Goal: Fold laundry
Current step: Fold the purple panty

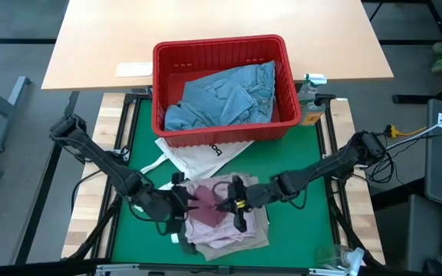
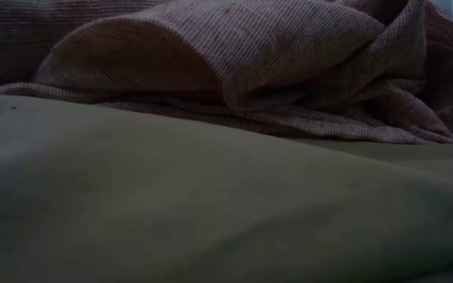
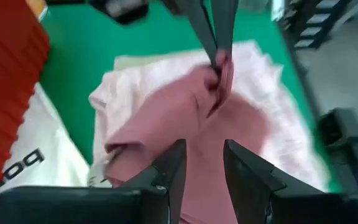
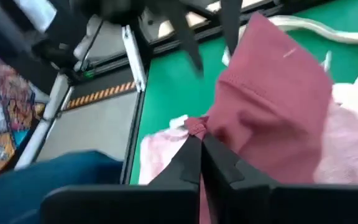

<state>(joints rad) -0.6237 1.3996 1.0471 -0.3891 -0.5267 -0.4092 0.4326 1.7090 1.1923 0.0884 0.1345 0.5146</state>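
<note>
Right pincer (image 4: 201, 144) clamped on pink top (image 1: 206, 201), left pincer (image 3: 202, 163) partly open above it, beige trousers (image 1: 229, 238) beneath

Black lettering on white tote bag (image 3: 17, 168), only "POD" legible

Overhead view evenly bright; low view dim (cloth fills it); both wrist views motion-blurred.
</note>
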